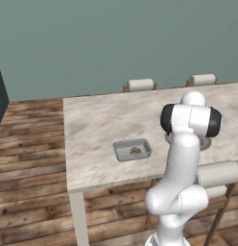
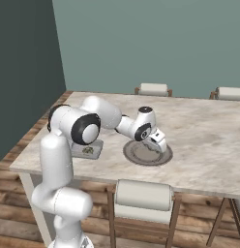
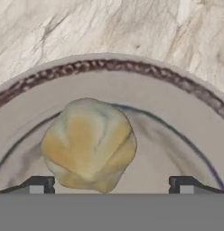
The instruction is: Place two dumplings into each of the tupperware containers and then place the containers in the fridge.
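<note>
Item: one small, lumpy, pale beige-yellow dumpling (image 3: 89,143). It lies inside a round grey plate with a brown speckled rim (image 3: 132,67), off the plate's centre, toward the rim. In the hand view it sits between the two dark fingertips (image 3: 38,185) but nearer the left one, its lower edge level with them; whether either tip touches it cannot be told.

Holder: two-finger pincer (image 2: 158,145), tilted down over the round plate, jaws spread wide with nothing clamped between them.

Support: pale marble-look tabletop (image 1: 101,120), carrying the plate and, well apart from it toward the table's left end, a shallow rectangular light-grey tupperware container (image 1: 132,150) with something small and greenish-brown lying in it; what it is cannot be made out.

Step in hand, as judged: picking a dumpling off the plate for transfer to a container; the fridge stage is not yet begun.

Next move calls for: a slight shift to centre the dumpling between the fingers, a short descent, a gentle closing on the soft lump, then a lift clear of the plate's rim.
</note>
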You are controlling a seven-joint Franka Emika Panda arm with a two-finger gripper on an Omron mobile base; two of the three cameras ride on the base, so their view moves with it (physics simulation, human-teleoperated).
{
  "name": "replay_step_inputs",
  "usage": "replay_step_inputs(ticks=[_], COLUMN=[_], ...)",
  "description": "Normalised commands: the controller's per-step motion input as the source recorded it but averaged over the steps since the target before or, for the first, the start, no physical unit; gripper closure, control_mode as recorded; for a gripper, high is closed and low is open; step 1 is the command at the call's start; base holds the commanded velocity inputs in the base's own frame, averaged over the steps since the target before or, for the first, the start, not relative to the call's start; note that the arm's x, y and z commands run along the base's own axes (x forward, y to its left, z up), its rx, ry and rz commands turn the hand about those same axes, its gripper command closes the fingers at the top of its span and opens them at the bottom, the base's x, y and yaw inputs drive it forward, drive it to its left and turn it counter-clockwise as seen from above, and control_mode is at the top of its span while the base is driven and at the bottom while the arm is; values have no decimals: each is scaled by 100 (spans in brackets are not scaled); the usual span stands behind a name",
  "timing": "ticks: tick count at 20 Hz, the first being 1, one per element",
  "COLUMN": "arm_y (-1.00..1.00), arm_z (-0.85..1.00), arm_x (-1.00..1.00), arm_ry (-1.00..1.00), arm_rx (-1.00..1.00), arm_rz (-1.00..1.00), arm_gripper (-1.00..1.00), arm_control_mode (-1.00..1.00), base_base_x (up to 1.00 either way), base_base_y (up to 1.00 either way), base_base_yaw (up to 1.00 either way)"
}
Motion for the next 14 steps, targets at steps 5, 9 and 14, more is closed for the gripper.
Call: replay_step_inputs(ticks=[5,9,14], arm_y=[-9,-1,-6], arm_z=[-17,-17,-25], arm_x=[40,33,17], arm_ry=[0,0,0], arm_rx=[0,0,0], arm_rz=[0,0,0], arm_gripper=[-100,-100,100], arm_control_mode=[-100,-100,-100], base_base_x=[0,0,0], base_base_y=[0,0,0], base_base_yaw=[0,0,0])
